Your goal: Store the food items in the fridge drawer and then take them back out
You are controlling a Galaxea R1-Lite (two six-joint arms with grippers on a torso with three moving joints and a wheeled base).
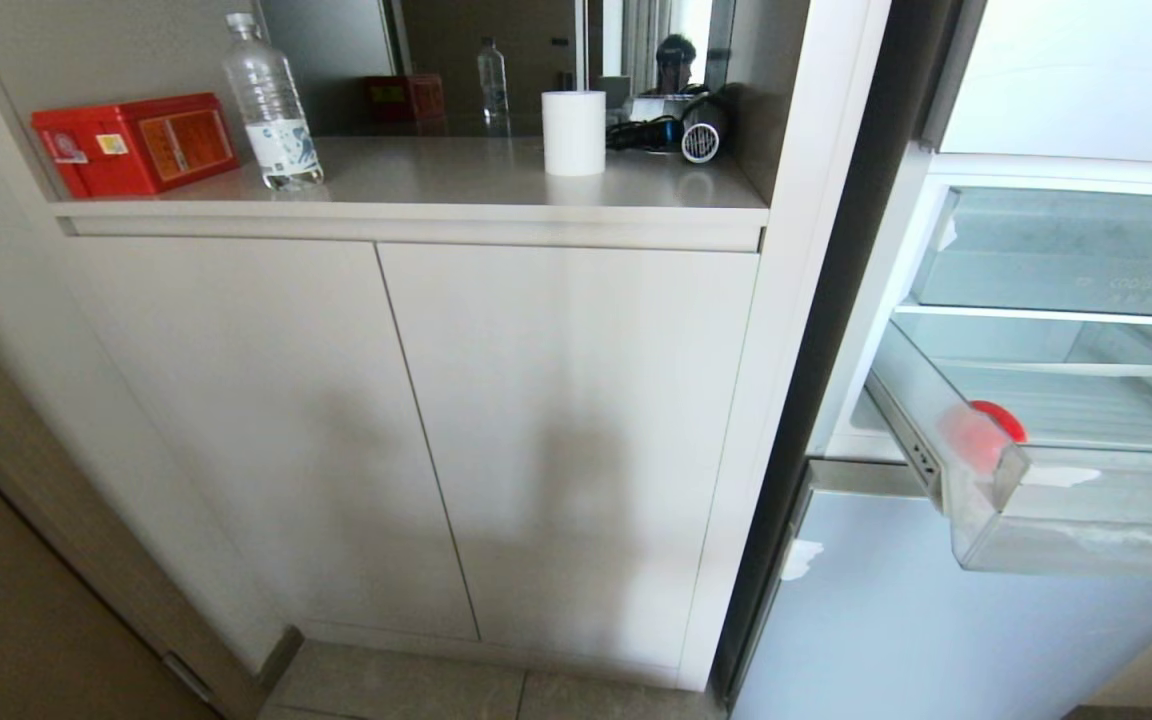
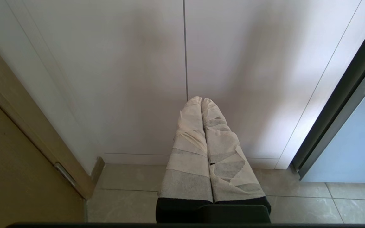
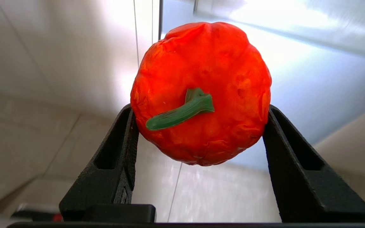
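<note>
Gripping a red pepper point(image 3: 201, 91) between the black fingers point(image 3: 112, 164) of the right gripper point(image 3: 200, 110), green stem turned back toward the wrist camera, both jaws pressing on the pepper's flanks. Hanging out of the head view, so judging the arm's place only from the floor tiles and pale cabinet face behind the pepper in the right wrist view. Standing pulled out at the robot's right, the fridge drawer point(image 1: 1086, 520), with a second red piece point(image 1: 998, 418) lying in its near left corner behind the frosted lip. Resting low and idle before the cabinet doors, the left gripper point(image 2: 201, 100), taped fingertips pressed together on nothing. Judging the right arm the nearer to the drawer; unable to tell whether the pepper is going in or coming out.
</note>
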